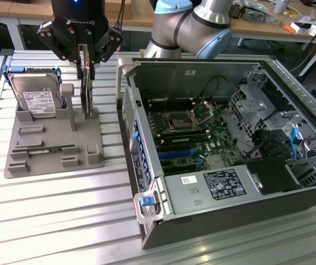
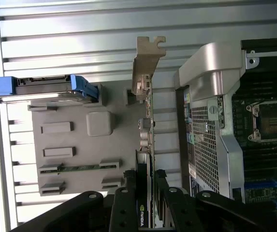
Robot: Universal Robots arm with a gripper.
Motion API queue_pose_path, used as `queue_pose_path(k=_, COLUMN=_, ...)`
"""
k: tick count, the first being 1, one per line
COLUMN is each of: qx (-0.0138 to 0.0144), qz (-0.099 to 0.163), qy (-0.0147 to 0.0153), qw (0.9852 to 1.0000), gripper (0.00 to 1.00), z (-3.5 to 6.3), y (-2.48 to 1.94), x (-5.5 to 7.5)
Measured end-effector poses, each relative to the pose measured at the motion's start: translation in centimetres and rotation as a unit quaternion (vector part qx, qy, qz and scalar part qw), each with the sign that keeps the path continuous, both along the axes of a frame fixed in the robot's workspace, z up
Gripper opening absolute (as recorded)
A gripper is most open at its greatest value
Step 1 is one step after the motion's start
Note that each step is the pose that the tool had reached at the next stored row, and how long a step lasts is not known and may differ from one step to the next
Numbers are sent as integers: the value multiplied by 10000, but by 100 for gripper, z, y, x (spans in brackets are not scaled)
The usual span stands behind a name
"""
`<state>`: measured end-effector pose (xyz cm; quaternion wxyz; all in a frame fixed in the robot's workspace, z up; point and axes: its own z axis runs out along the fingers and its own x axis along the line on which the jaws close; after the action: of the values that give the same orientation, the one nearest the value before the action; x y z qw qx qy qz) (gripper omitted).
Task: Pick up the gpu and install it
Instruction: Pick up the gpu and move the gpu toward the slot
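Two fingers (image 1: 82,59) of the gripper (image 1: 87,72) stand a little apart and lie against the two faces of the gpu (image 1: 89,99), so the hand has the card by its upper edge. The gpu stands upright on its long edge directly under the hand, with its lower edge in a slot of the grey holder (image 1: 53,163). On the black body of the hand, white letters read "ROBOTIQ", seen the right way up.

From the wrist view, the gripper (image 2: 145,175) has one black finger (image 2: 123,203) on each side of the thin gpu (image 2: 148,130). The silvery bracket (image 2: 147,63) is at the end of the card farthest from the hand. On the card's black edge between the fingers there is a small green and white mark that seems to read "NVIDIA".

Just beside the hand, toward the exterior view's left, a silver hard drive (image 1: 33,98) leans in the same holder. It has a white label, but the print is too small to read. Lower on the holder, further from the hand, lies a narrow green memory stick (image 1: 50,149).

On the other side of the hand, the open computer case (image 1: 229,216) lies on the aluminium table (image 1: 53,221). Inside it are the green motherboard (image 1: 213,141), the processor socket (image 1: 181,120) and a power supply with a white label (image 1: 224,185), whose text is also not readable.
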<state>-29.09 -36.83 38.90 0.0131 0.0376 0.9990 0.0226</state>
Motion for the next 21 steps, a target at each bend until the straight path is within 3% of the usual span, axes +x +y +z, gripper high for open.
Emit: queue_pose_path(k=21, qx=4, qz=0, qy=0, qw=10000, gripper=27, z=191, y=0, x=0)
